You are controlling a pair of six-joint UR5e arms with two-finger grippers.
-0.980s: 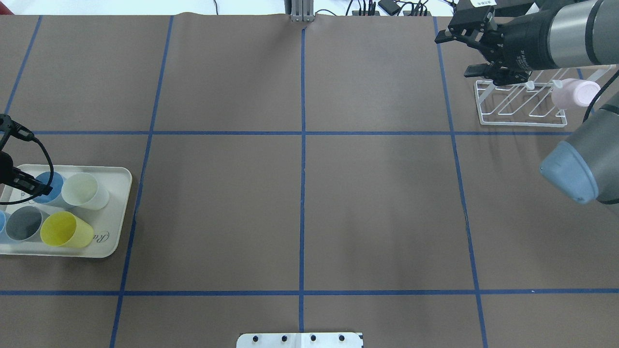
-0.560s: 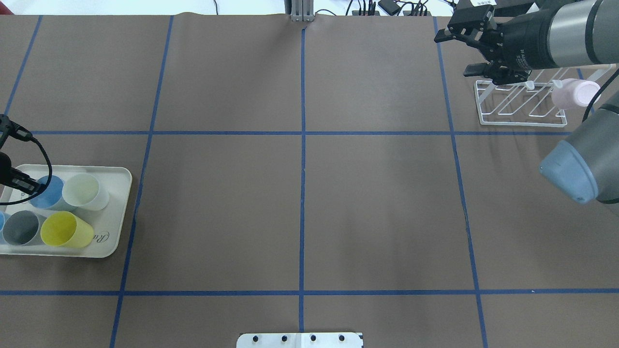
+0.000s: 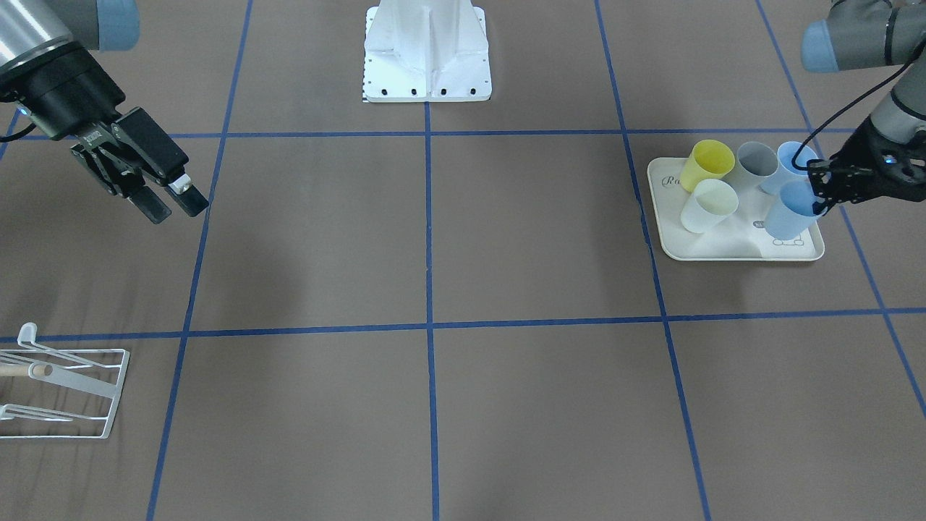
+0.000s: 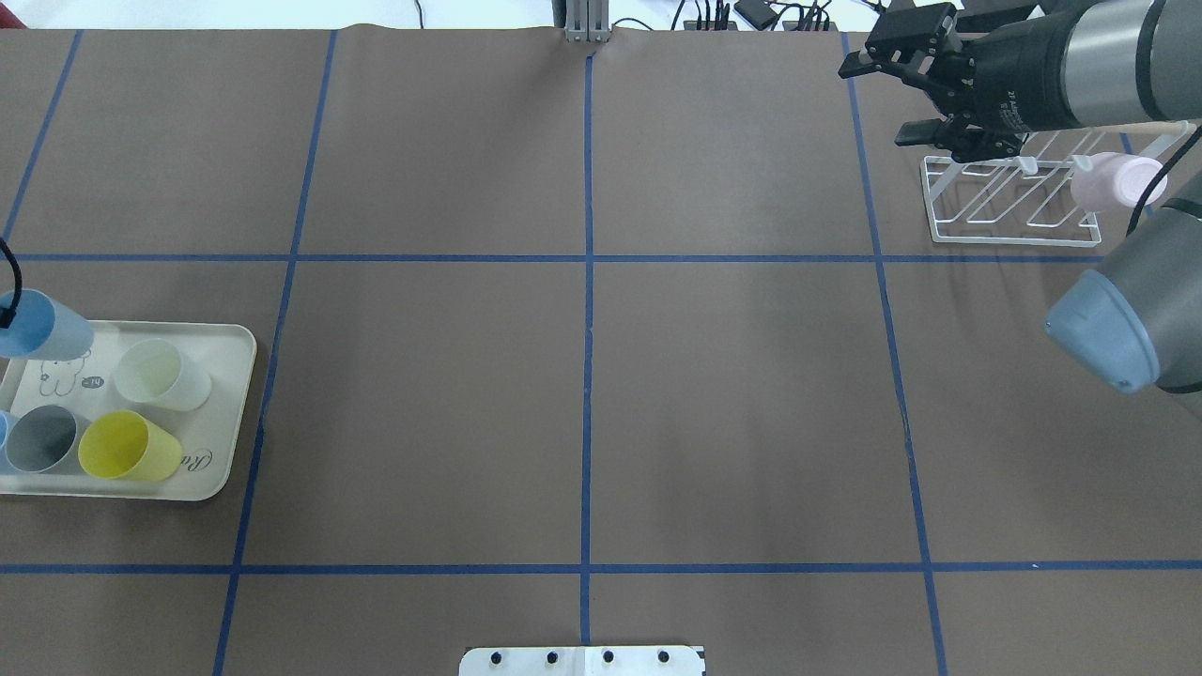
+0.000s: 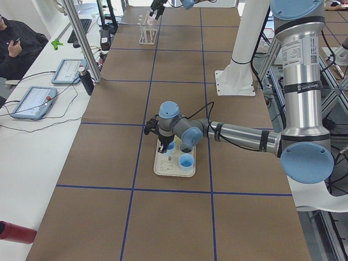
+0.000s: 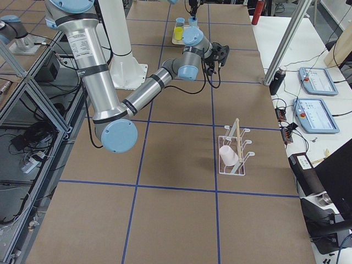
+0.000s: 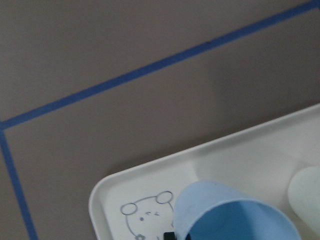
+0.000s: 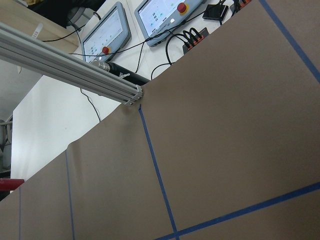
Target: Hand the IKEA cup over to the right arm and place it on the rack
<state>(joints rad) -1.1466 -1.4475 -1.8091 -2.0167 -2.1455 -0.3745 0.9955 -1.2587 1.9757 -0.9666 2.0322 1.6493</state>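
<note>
The IKEA cup (image 3: 788, 217) is pale blue, and my left gripper (image 3: 821, 194) is shut on its rim. It hangs tilted just above the far corner of the cream tray (image 3: 723, 247). The overhead view shows the cup (image 4: 39, 325) at the left edge, and the left wrist view shows the cup (image 7: 235, 215) above the tray's rabbit print. My right gripper (image 4: 887, 99) hangs open and empty at the far right, close to the left end of the white wire rack (image 4: 1009, 221). The front view also shows the right gripper (image 3: 176, 208) with its fingers apart.
A pink cup (image 4: 1117, 181) hangs on the rack's right end. On the tray (image 4: 225, 413) stand a whitish cup (image 4: 160, 374), a yellow cup (image 4: 127, 446), a grey cup (image 4: 42, 438) and another blue one at the edge. The right arm's elbow (image 4: 1117, 319) overhangs the right side.
My left gripper has lifted the blue cup off the tray, up and to the left in the overhead view, uncovering the rabbit print. My right gripper has barely moved.
</note>
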